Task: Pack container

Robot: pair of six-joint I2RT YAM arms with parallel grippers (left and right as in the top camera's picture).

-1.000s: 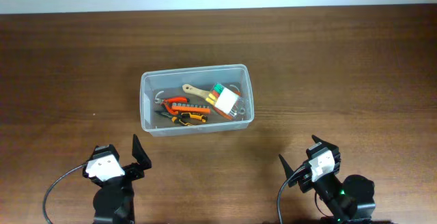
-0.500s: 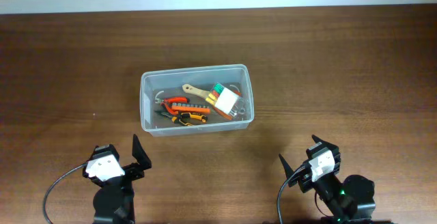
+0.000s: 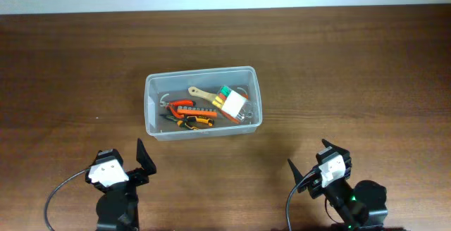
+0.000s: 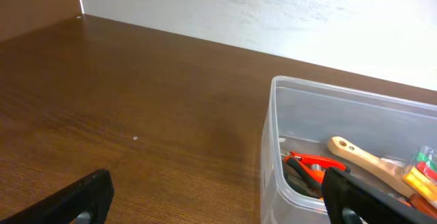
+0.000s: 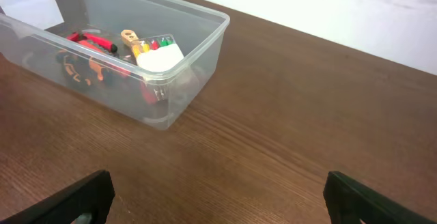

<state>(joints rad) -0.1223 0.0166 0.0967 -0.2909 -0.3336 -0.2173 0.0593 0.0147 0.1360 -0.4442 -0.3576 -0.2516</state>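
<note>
Reporting from the near edge outward: the left gripper (image 4: pixel 222 198) and the right gripper (image 5: pixel 225 197) sit low at the near side of the table (image 3: pixel 366 69), well apart. Each has its fingers spread wide and holds nothing. The container (image 3: pixel 149 111) stands farther out, between the two arms and touching neither. It lies ahead and to the right of the left gripper, and ahead and to the left of the right gripper. By the overhead view the left arm is judged somewhat the nearer. The container's long axis runs left to right, with the right end turned slightly farther away, so a long wall faces both grippers. It stands upright with its mouth open upward; no lid is seen. Inside lie red-handled pliers (image 3: pixel 182 105) and an orange-and-black tool (image 3: pixel 192 122) towards the left. A wooden-handled tool (image 3: pixel 204 93) lies along the far wall, and a small clear box of coloured bits (image 3: pixel 232 103) sits at the right end. Any coming reach is judged to run outward and inward towards the middle.
</note>
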